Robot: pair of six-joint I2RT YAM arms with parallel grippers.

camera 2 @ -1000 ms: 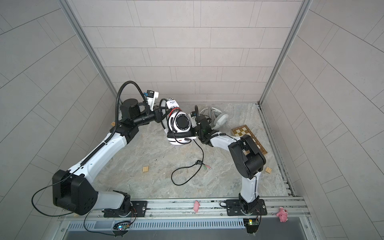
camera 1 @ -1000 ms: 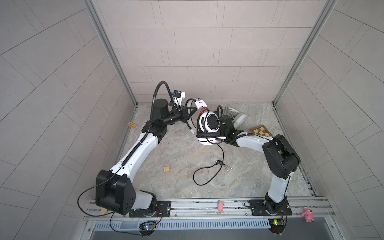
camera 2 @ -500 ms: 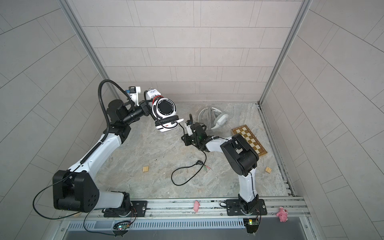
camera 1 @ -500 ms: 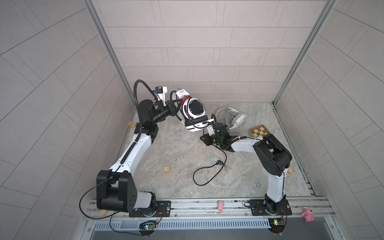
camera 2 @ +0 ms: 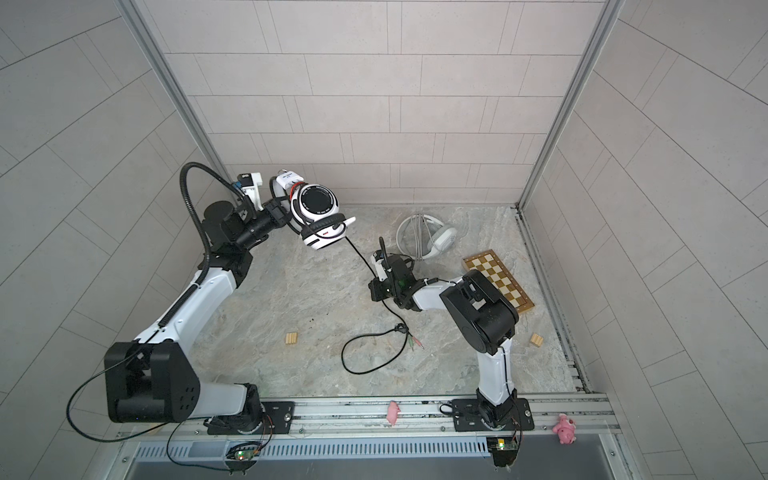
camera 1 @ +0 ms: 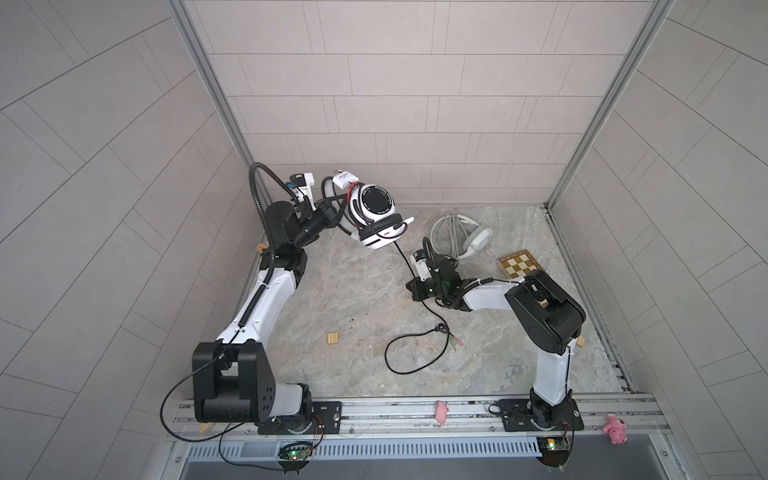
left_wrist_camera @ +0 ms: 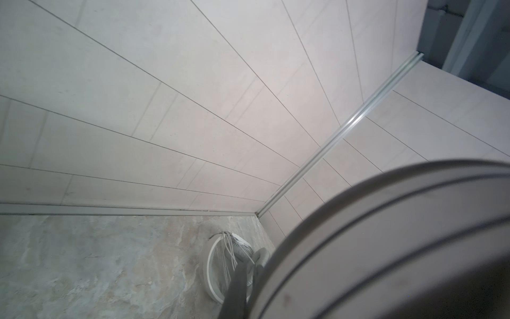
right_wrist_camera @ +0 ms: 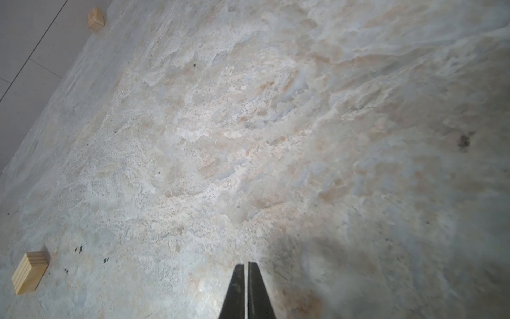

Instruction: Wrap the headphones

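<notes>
The white headphones [camera 1: 374, 216] [camera 2: 318, 216], with black-striped round cups, hang in the air at the back left. My left gripper [camera 1: 337, 206] [camera 2: 281, 208] is shut on their headband, which fills the left wrist view's corner [left_wrist_camera: 400, 248]. Their black cable [camera 1: 402, 258] [camera 2: 359, 257] runs taut down to my right gripper [camera 1: 412, 286] [camera 2: 374, 289], low over the table and shut on it. Past the gripper the cable lies in a slack loop [camera 1: 409, 370] ending in plugs. The right wrist view shows its fingertips [right_wrist_camera: 239, 290] together; the cable is hidden there. The pale-grey headphones [camera 1: 461, 235] [camera 2: 426, 237] [left_wrist_camera: 218, 265] lie at the back.
A chessboard [camera 1: 519, 264] [camera 2: 496, 279] lies by the right wall behind the right arm. Small wooden blocks sit on the table: one at the front left, one by the left wall [camera 1: 261, 248], one at the right [camera 2: 536, 340]. Pink toys [camera 1: 441, 411] rest on the front rail.
My left arm has swung the white headphones left and back. My right gripper left the ear cup, dropped toward the table along the cable and closed.
</notes>
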